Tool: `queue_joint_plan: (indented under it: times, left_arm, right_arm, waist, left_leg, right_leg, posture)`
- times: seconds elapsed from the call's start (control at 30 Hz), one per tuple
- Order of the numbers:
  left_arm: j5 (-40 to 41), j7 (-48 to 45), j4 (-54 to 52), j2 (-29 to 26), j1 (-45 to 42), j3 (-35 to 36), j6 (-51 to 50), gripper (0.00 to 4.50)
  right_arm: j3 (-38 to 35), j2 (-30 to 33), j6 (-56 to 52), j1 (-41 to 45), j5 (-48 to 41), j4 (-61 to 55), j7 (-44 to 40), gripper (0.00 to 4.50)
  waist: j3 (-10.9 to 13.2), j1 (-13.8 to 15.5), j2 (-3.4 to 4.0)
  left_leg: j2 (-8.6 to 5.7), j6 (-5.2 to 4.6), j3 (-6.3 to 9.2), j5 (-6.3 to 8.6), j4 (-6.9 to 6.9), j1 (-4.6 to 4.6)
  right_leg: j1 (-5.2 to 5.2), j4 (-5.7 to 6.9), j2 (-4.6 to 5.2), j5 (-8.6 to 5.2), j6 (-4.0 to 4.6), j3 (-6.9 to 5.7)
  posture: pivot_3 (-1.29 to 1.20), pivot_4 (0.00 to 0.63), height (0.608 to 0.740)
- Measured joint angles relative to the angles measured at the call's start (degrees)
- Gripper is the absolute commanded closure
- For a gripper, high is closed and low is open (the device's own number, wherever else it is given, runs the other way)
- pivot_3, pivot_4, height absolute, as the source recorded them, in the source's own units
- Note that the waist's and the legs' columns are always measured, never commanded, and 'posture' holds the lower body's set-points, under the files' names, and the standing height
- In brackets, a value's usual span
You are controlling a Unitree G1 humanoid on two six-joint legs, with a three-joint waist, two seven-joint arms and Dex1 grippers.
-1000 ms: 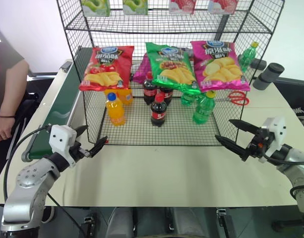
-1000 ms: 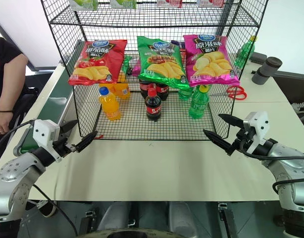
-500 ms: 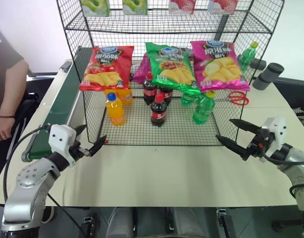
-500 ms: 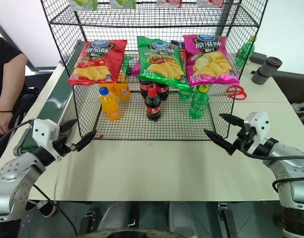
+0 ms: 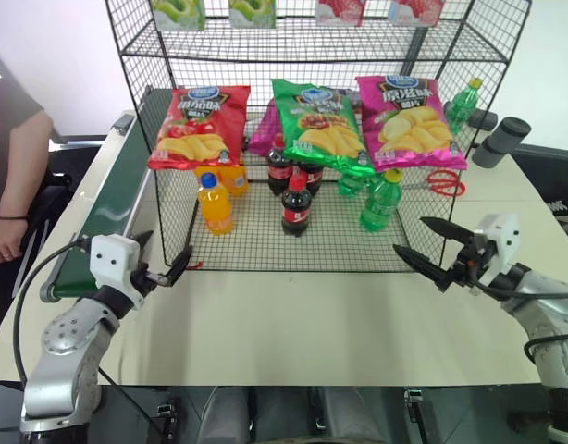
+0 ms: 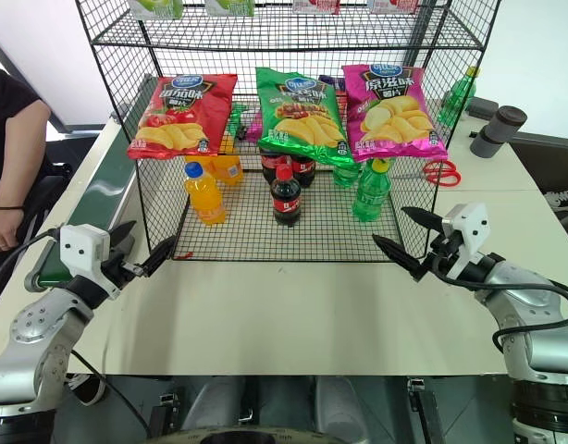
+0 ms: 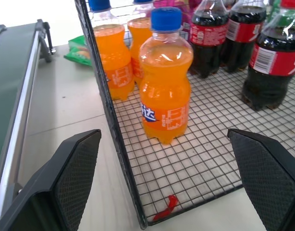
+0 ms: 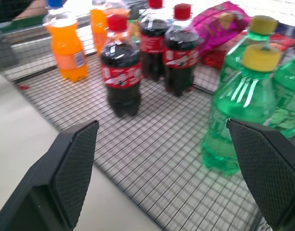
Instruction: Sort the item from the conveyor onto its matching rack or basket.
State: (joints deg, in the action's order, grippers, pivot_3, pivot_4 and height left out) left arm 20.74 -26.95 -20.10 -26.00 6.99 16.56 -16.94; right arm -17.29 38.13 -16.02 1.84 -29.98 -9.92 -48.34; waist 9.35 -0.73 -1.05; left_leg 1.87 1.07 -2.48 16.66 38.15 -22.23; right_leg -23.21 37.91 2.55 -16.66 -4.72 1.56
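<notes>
Compared with a second before, the two arms had shifted only slightly: the left gripper (image 5: 164, 262) sat a little lower and further left beside the front left corner of the rack (image 5: 293, 254), and the right gripper (image 5: 430, 248) had edged in toward the rack's front right corner. The bottles, the crisp bags and the person's arm (image 5: 14, 176) at the left edge lay as they had.

Both claws stood spread wide, with nothing between the fingers. In the left wrist view, the left gripper's fingers (image 7: 73, 166) straddled the rack's corner post, one outside over the pale table (image 5: 293, 319) and one over the wire floor, with no contact visible. The right gripper's fingers (image 8: 75, 159) hovered in front of the rack's open front, also touching nothing.

The cola bottle (image 5: 296, 205) stood upright on the rack's bottom tier, near the middle and ahead of two more cola bottles (image 5: 293, 166). An orange-drink bottle (image 5: 215, 203) stood to its left and a green bottle (image 5: 381, 199) to its right. The conveyor (image 5: 104, 208) ran along the table's left side, its visible stretch bare. Red scissors (image 5: 443, 183) lay on the table behind the rack's right side.
</notes>
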Motion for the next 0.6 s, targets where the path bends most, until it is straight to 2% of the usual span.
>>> queue_joint_plan:
  times: [0.6]
  left_arm:
    - [-2.07, 1.83, 0.1, 2.66, 0.08, -2.44, 0.15, 0.0]
  right_arm:
    - [2.9, -3.34, 0.89, -2.17, 2.78, -1.68, 4.25, 0.07]
  waist:
    - [0.0, -0.02, 0.0]
  left_leg:
    - [-0.01, 0.0, 0.0, 0.0, 0.0, 0.0]
  right_leg:
    - [0.0, 0.01, 0.0, 0.0, 0.0, 0.0]
  posture:
    - [0.0, 0.15, 0.734]
